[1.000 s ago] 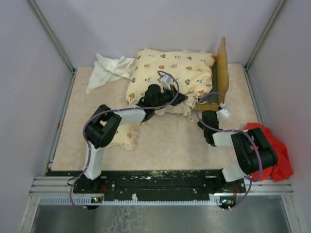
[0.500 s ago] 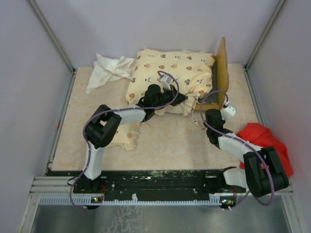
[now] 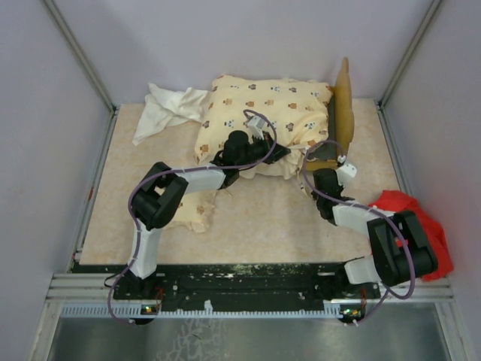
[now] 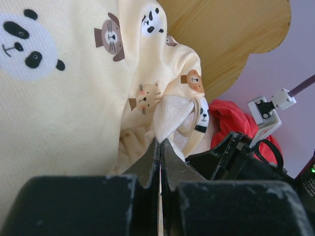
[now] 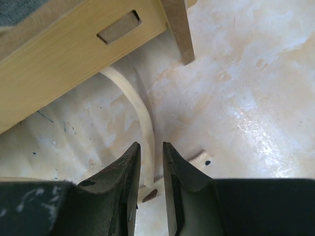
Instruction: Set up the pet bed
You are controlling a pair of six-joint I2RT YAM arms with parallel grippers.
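The cushion (image 3: 263, 113) is lying bunched over the frame (image 3: 342, 113) at the table's back, with the headboard rising on its right. The left gripper (image 4: 160, 147) is pinching the cushion's near edge, fingers tight together. The right gripper (image 5: 151, 157) — shut a moment ago — is parting beside the frame's near corner, holding nothing; seating the cushion probably remains.

— What surrounds the counter (image 3: 255, 218)?
— Plain pale lilac walls (image 3: 248, 37) on three sides, with grey metal posts (image 3: 75, 49) in the far corners.
— And the surface?
— Beige, marbled and glossy under even light. A black rail (image 3: 248, 280) runs along its near edge.
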